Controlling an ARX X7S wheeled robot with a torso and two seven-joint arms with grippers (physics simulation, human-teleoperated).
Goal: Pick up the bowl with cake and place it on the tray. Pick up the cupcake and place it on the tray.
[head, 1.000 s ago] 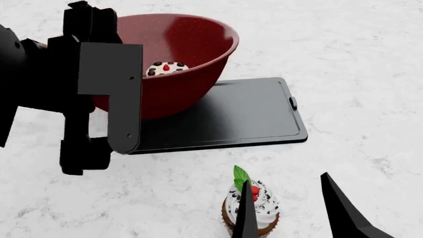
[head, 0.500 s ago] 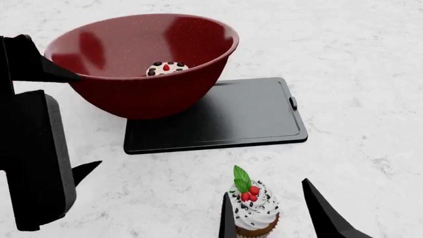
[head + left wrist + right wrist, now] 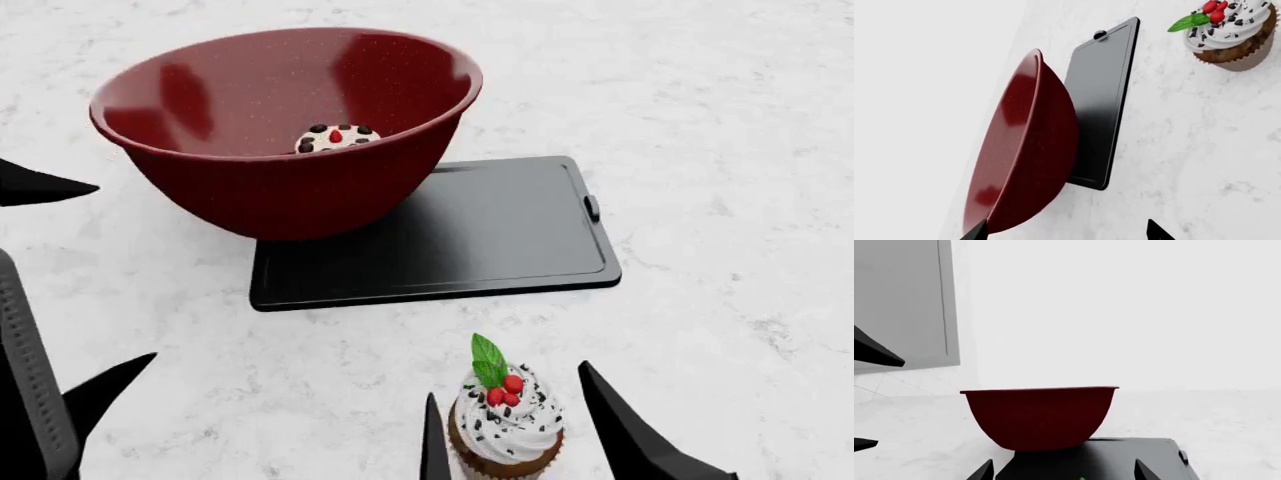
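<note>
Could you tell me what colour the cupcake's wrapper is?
Tan-brown and pleated on the cupcake; the left wrist view shows it best.

No legible text (none anywhere)

You have one bowl [image 3: 287,140] sitting on one tray [image 3: 507,230], with one cake [image 3: 335,137] inside that bowl. One cupcake [image 3: 506,425] stands on the table [image 3: 721,110] just in front of the tray. Two claws show, left claw [image 3: 60,290] and right claw [image 3: 514,440].

Cake [image 3: 335,137] half hidden behind bowl [image 3: 287,135] rim; cupcake [image 3: 506,432] base cropped.
</note>
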